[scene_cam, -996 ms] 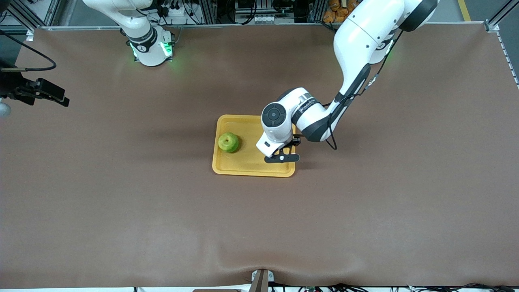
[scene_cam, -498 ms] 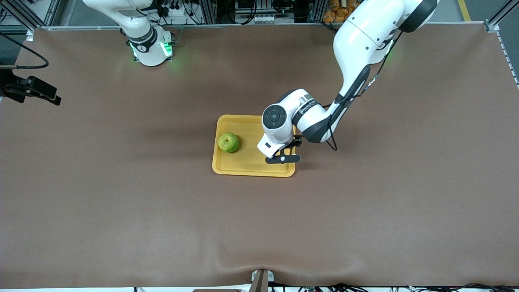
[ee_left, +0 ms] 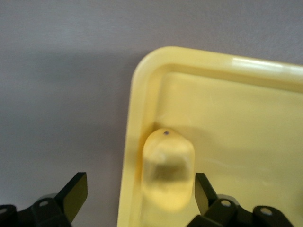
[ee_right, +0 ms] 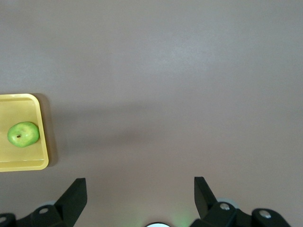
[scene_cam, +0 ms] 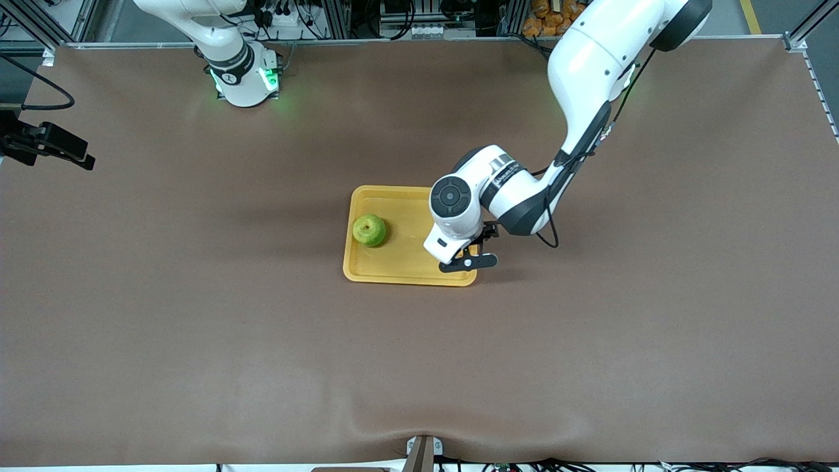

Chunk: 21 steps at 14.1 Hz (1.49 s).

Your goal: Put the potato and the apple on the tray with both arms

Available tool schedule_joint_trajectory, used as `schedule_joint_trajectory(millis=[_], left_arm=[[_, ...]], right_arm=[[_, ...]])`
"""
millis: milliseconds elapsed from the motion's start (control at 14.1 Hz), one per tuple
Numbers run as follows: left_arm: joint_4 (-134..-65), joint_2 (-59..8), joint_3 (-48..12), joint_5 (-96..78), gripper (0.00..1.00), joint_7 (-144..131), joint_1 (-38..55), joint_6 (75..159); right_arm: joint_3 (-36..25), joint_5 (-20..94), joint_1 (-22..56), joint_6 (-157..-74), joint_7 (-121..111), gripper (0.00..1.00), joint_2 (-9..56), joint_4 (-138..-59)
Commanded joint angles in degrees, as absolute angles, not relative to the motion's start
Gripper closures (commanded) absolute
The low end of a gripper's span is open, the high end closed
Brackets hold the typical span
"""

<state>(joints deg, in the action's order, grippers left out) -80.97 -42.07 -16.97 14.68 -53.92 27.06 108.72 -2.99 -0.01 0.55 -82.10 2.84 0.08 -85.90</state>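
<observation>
On the tray (scene_cam: 393, 265): one apple (scene_cam: 370, 230), one potato (ee_left: 168, 168). Potato shows only in left wrist view, by the rim, between spread left pincer (ee_left: 137, 196) fingers, just released. Right pincer (ee_right: 139, 196) open, waiting over bare worktop (scene_cam: 196, 328).

The right gripper (ee_right: 137, 198) hangs over bare brown table (ee_right: 180, 80) with its two black fingers (ee_right: 73, 196) spread wide. Farther off, the green apple (ee_right: 22, 134) sits on the yellow tray (ee_right: 41, 142), close to one short side.

Brown table mat (scene_cam: 196, 314) (smooth along edge nearest front camera).
</observation>
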Motion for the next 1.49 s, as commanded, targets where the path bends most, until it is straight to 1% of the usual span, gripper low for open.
schedule_joint_trajectory(millis=[0, 213, 498, 782, 1138, 1422], left_arm=[[-78.0, -36.4, -17.4, 12.5, 0.00, -53.8, 24.6, 101.0], [-78.1, -28.3, -17.7, 9.8, 0.00, -48.6, 19.4, 98.6], [-78.2, -20.0, -17.7, 6.9, 0.00, -40.3, 12.3, 93.5], [-78.4, -14.8, -17.3, 6.9, 0.00, -38.5, 5.8, 91.3], [-78.8, -9.2, -17.1, 7.3, 0.00, -23.1, -2.1, 85.3], [-80.8, -5.5, -17.5, 5.9, 0.00, -13.6, -8.0, 84.0]], right_arm=[[-2.7, -1.0, 0.2, -81.2, 3.6, 0.00, 0.8, -84.3], [-2.6, -0.8, 0.3, -81.2, 3.6, 0.00, 0.8, -84.3], [-2.7, -0.7, 0.2, -81.2, 3.6, 0.00, 0.8, -84.3], [-2.7, -0.7, 0.2, -81.3, 3.6, 0.00, 0.8, -84.3], [-2.7, -0.7, 0.2, -81.4, 3.6, 0.00, 0.8, -84.3], [-2.6, -0.6, 0.3, -81.4, 3.6, 0.00, 0.9, -84.3]])
